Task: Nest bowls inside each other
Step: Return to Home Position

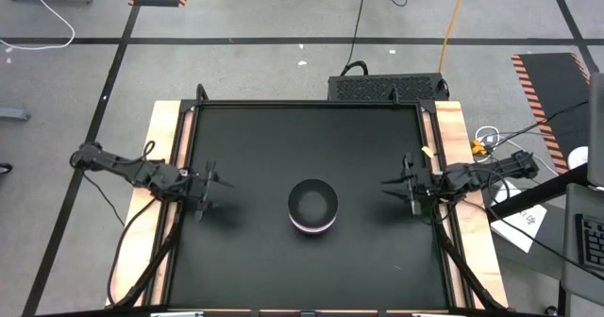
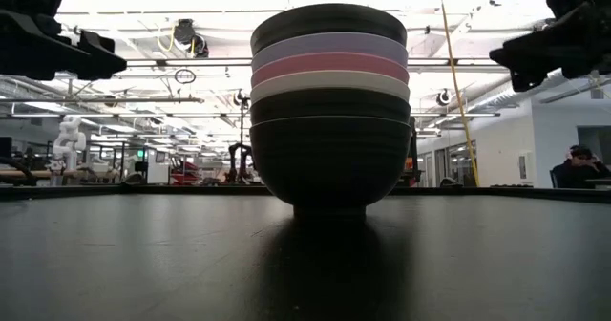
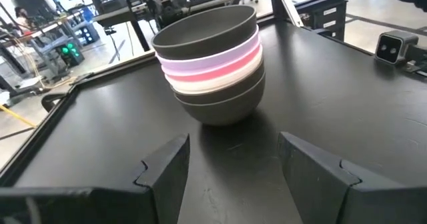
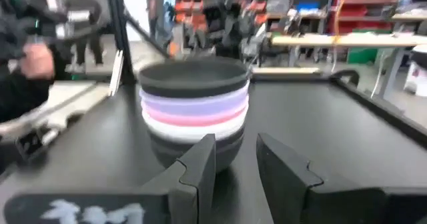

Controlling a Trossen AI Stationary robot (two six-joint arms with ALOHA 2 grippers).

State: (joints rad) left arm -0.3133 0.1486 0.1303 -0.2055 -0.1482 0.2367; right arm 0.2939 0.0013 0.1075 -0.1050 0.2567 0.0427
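All the bowls stand nested in one stack (image 1: 312, 207) at the middle of the black table, resting on the bottom black bowl's foot (image 2: 329, 209). From the top the rims read black, lavender, pink, white, then black (image 3: 212, 64) (image 4: 193, 104). My left gripper (image 1: 209, 190) hovers open at the table's left side, fingers (image 3: 167, 167) pointed at the stack from a distance. My right gripper (image 1: 408, 187) hovers at the table's right side, also facing the stack, its fingers (image 4: 203, 161) set a small gap apart.
The black mat (image 1: 245, 147) lies bare around the stack, bounded by a raised frame and wooden side strips (image 1: 159, 138). A black box (image 1: 387, 87) sits beyond the far edge. People sit in the room behind (image 2: 579, 163).
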